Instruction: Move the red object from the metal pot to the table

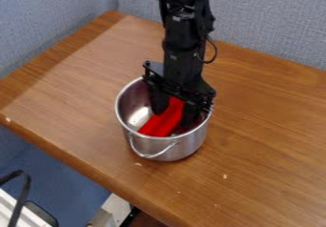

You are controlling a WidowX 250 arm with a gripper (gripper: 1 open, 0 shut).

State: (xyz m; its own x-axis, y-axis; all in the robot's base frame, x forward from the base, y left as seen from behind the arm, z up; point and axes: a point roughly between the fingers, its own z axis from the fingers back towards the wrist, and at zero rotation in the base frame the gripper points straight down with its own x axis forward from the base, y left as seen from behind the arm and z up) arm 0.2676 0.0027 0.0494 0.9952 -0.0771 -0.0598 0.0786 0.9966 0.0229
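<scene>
The metal pot [136, 124] stands on the brown wood-grain table [64, 78] near its front edge, its wire handle hanging at the front. The red object [162, 121] lies slanted inside the pot, rising from the near left side toward the middle. My gripper [174, 103] reaches straight down into the pot from above, its black fingers on either side of the red object's upper end. The fingertips are partly hidden by the pot rim and the red object, so I cannot tell whether they are pressed on it.
A blue-grey fabric wall stands behind the table. The table's front edge runs diagonally just below the pot, with floor and a cable at the lower left. Bare tabletop [274, 145] lies right of the pot.
</scene>
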